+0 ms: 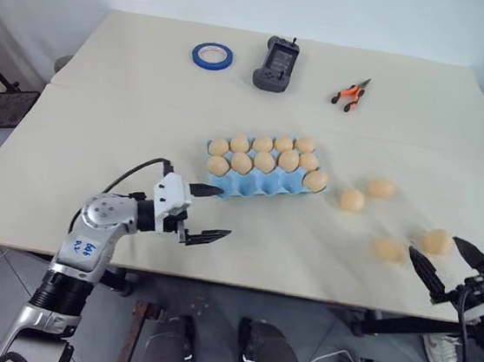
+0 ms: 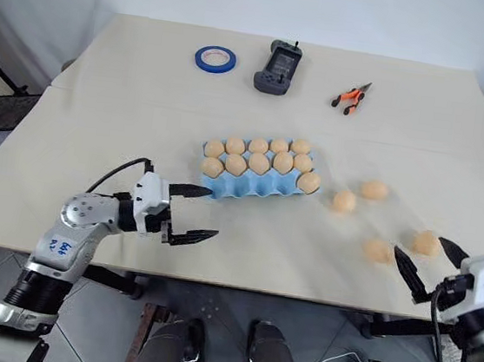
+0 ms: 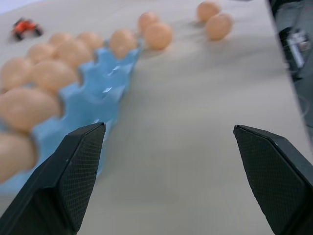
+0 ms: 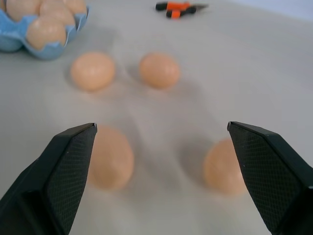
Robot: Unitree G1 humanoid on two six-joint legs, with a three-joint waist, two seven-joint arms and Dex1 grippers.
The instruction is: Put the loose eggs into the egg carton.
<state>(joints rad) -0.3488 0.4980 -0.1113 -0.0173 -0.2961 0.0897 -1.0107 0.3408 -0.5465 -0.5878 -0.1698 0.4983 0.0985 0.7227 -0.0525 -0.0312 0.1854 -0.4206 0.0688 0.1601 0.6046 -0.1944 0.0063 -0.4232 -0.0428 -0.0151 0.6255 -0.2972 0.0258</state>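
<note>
My right gripper [image 1: 447,258] gapes wide, holding nothing, near four smooth tan-orange loose eggs [image 1: 389,248] beside the pale-blue egg carton [image 1: 259,185].

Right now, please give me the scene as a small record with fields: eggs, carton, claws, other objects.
loose eggs: four on the table, right of the carton
egg carton: light blue, ten eggs in the back cups, front row empty but for one egg at its right end
left claw: open, empty, beside the carton's left end
right claw: open, empty, near the two closest eggs
other objects: blue tape ring, grey controller, orange pliers
</note>
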